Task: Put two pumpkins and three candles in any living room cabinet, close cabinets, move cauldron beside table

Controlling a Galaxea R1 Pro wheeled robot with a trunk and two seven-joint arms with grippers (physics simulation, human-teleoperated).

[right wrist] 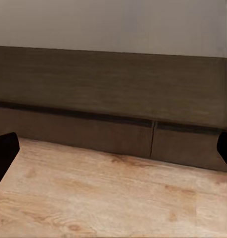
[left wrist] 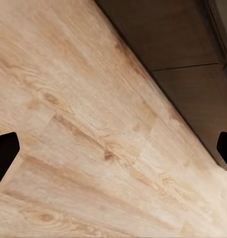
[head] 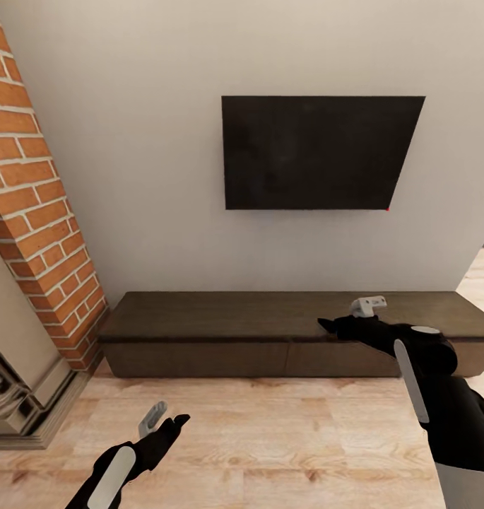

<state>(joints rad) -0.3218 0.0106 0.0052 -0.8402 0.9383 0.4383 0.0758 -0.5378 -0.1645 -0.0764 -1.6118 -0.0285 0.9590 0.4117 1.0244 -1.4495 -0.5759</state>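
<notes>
both black arms of the robot reach out low in the head view. the left gripper point(head: 159, 420) hangs over the light wood floor point(head: 270, 424), near the bottom left of that view. its fingers stand wide apart, and in the left wrist view the two dark fingertips point(left wrist: 4, 153) sit far out at the two sides with only floor boards between them. it holds nothing.

the right gripper point(head: 344, 324) is held higher and further out, in front of the right half of the long cabinet point(head: 220, 332). its fingers are spread wide too, and in the right wrist view one dark fingertip point(right wrist: 4, 153) shows at each side with a big gap between. it holds nothing. it is hard to tell if it touches the cabinet.

the cabinet is low, long and dark brown. it stands on the floor right against the pale wall point(head: 143, 177). its top is flat and its front looks shut, with a thin line between two front panels. the right wrist view shows that line point(right wrist: 153, 139) clearly.

a flat black screen point(head: 316, 152) hangs on the wall above the cabinet. a red brick column point(head: 30, 191) stands at the left, and a pale carved fireplace edge point(head: 15, 382) sits below it, beside the left end of the cabinet.
</notes>
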